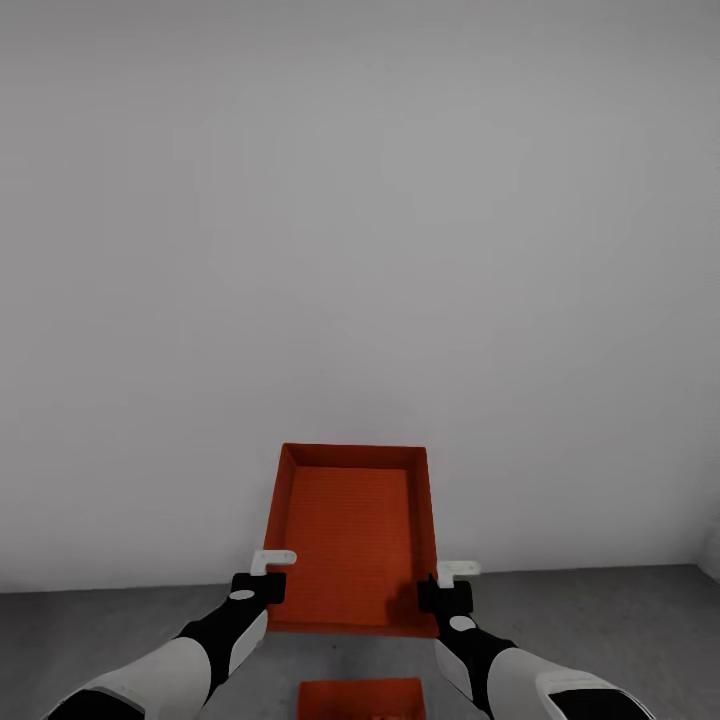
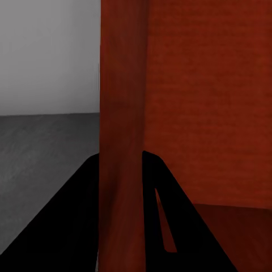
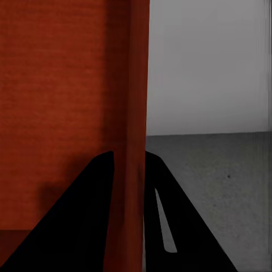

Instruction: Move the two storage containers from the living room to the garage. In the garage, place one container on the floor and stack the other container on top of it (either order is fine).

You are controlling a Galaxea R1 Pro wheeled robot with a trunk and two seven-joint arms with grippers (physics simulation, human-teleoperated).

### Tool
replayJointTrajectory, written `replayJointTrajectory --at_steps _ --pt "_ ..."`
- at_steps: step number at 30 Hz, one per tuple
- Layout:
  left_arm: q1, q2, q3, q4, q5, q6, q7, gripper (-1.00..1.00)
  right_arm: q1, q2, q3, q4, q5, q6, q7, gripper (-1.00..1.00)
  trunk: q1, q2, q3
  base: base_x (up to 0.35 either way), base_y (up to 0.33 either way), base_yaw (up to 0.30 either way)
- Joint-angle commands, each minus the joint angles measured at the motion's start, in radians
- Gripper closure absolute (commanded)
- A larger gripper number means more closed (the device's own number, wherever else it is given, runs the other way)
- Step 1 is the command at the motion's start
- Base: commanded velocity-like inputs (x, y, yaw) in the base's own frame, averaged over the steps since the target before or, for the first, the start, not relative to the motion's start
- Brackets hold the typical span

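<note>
Pale grey wall [image 1: 360, 250] ahead, dark rough concrete floor [image 1: 620, 620] at its foot.

Left pincer [image 1: 262, 578] pinches the left wall of the held red-orange box [image 1: 352, 535] at its near corner. Left wrist view: that wall [image 2: 120, 141] runs edge-on between the two dark fingers [image 2: 68, 226], one outside, one inside the box.

Right pincer [image 1: 446, 588] pinches the right wall likewise. Right wrist view: wall [image 3: 131, 141] between the fingers [image 3: 187, 226], box interior on one side, floor [image 3: 221, 170] on the other.

Head view adds the box's open top, held up steeply tilted towards the robot in front of the wall, and a second red-orange box [image 1: 362, 698] on the floor, nearer, between the arms, only partly in frame.

No writing or labels readable.
</note>
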Motion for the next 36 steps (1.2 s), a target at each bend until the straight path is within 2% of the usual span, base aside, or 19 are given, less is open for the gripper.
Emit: replayJointTrajectory --at_steps 1,7,36 --pt "-0.001 -0.001 0.035 0.002 0.086 -0.001 0.010 1.00 -0.001 0.000 -0.038 -0.002 0.018 -0.012 -0.005 1.00 0.000 -0.001 -0.002 0.000 0.000 -0.176" --pt "-0.001 -0.001 0.035 0.002 0.086 -0.001 0.010 1.00 -0.001 0.000 -0.038 -0.002 0.018 -0.012 -0.005 1.00 0.000 -0.001 -0.009 0.000 0.000 -0.092" --pt "-0.001 -0.001 0.035 0.002 0.086 -0.001 0.010 1.00 -0.001 -0.003 -0.039 -0.002 0.018 -0.004 -0.005 1.00 0.000 -0.001 -0.054 0.000 0.000 -0.001"
